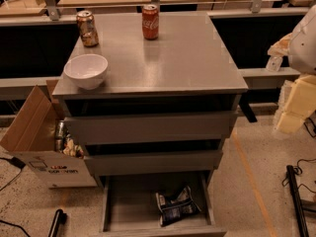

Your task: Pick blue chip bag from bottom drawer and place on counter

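counter (187, 58): biggest thing in my feed. A flat grey, slightly glossy slab on top of the three-drawer cabinet, with a bowl and two cans on it and the whole right side bare.
upper drawers (148, 127): two plain grey fronts under the slab, each with a dark gap above it. The lower one sits a bit further out than the top one.
bottom drawer (129, 201): pulled way out toward me, so I'm looking straight down at its grey floor and low side walls. The bag is the only thing in it.
cardboard box (29, 127): on the floor just beside the cabinet, on the left of my view. The flaps are open and there's some packaged stuff inside that I can't make out.
gripper (295, 105): I only see it as pale cream blocks at the far right edge of my view, roughly level with the upper drawers and off to the side of the cabinet. It isn't touching anything I can see. It's wide open and not holding anything.
white bowl (86, 70): upright at the front left corner of the counter.
blue chip bag (177, 206): crumpled and lying flat on the drawer floor, right of centre and close to the front wall. It's down and to the left of the gripper, well apart from it.
red soda can (150, 21): upright near the back edge of the counter, about mid-width.
second can (87, 28): brownish-silver, back left, behind the bowl.
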Controlling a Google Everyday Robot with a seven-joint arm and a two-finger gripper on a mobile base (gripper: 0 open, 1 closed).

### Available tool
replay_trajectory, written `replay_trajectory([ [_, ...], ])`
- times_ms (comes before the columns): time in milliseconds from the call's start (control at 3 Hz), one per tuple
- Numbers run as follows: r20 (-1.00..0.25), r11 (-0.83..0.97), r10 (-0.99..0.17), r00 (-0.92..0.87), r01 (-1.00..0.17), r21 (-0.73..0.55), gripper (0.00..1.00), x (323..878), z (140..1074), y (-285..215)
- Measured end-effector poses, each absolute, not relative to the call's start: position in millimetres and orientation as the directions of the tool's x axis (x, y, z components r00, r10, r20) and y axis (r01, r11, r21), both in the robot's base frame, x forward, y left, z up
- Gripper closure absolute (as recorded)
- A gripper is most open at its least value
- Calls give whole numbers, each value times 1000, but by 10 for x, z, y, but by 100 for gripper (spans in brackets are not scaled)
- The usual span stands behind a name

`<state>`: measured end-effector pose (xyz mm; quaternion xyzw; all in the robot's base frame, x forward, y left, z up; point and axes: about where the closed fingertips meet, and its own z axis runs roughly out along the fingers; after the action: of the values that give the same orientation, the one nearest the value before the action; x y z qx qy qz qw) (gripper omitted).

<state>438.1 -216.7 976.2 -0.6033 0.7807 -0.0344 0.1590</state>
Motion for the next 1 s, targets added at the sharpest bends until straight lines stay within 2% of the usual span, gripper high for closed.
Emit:
replay_trajectory([
  [667,-194,252,-959,-208,-938,-238,0,4438,9666,-2128],
  [1000,-241,189,-959,-148,-970,-153,0,4643,9066,-1979],
])
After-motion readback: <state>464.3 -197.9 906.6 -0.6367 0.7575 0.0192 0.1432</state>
